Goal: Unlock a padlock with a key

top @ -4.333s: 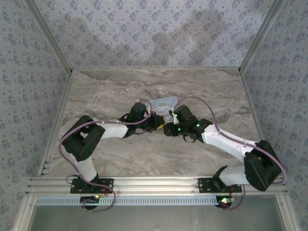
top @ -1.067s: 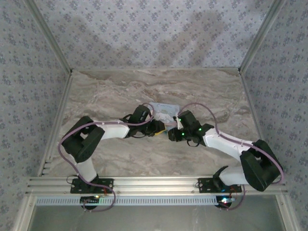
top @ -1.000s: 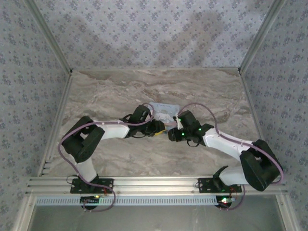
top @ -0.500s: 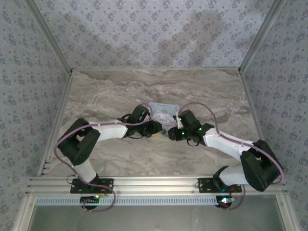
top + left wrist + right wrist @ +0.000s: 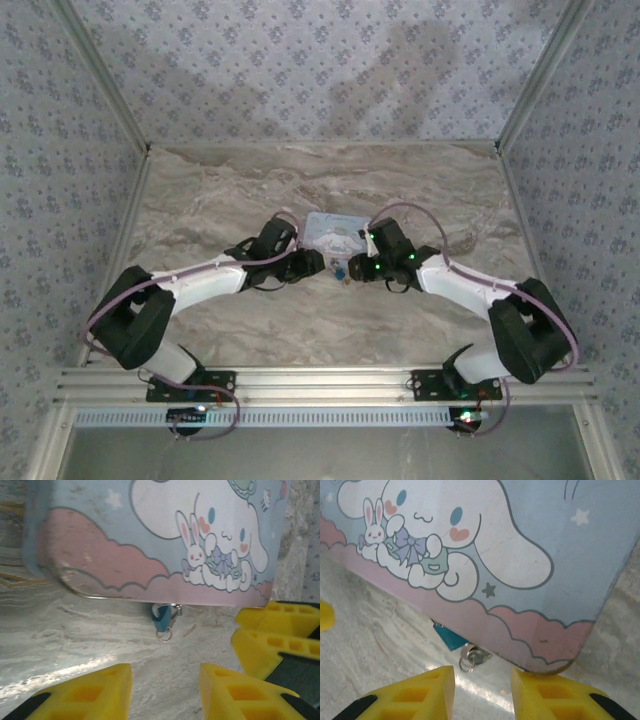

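Observation:
The padlock (image 5: 161, 618) is a tiny teal-blue lump hanging at the near edge of the pale blue cartoon tin (image 5: 150, 535). In the right wrist view the padlock (image 5: 449, 636) has a silver key (image 5: 476, 656) with a small ring at its end. From above, the padlock (image 5: 341, 268) lies between both grippers. My left gripper (image 5: 165, 680) is open, just short of the padlock, with bare table between its yellow fingers. My right gripper (image 5: 482, 682) is open too, with the key just beyond its tips. In the top view the left gripper (image 5: 320, 262) and right gripper (image 5: 354, 270) flank the lock.
The tin (image 5: 335, 232) rests on the marble tabletop (image 5: 330, 180) near the middle. The right gripper's yellow fingers (image 5: 272, 640) crowd the right side of the left wrist view. Patterned walls enclose the table on three sides.
The two grippers have drawn apart from the padlock and stand open. The left arm has stretched out lower and to the left. More of the tin is uncovered.

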{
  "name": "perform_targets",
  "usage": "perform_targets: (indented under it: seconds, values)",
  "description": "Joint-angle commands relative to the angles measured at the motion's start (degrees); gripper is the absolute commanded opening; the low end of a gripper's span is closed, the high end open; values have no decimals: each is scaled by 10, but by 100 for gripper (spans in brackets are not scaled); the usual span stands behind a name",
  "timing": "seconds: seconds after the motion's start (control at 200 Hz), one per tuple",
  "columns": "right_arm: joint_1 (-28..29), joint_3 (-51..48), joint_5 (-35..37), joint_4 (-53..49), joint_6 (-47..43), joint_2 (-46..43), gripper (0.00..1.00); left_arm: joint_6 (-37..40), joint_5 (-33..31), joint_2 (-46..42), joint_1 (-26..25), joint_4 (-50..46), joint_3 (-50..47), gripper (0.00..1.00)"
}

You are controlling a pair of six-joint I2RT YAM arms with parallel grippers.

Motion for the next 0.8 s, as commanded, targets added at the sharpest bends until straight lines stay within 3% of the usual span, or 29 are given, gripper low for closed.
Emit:
perform_targets:
  seconds: [0.0,0.245,0.545,0.794]
  values:
    - [-9,42,16,6,-19,36,36,13,-23,-22,6,-18,-8,41]
    - [-5,60,13,13,-33,50,38,11,-43,-38,6,-16,-20,42]
    - [48,6,82,-6,-51,11,48,1,-59,-57,8,6,-50,43]
    - [96,1,137,20,-48,41,49,-17,-75,-81,8,28,-81,43]
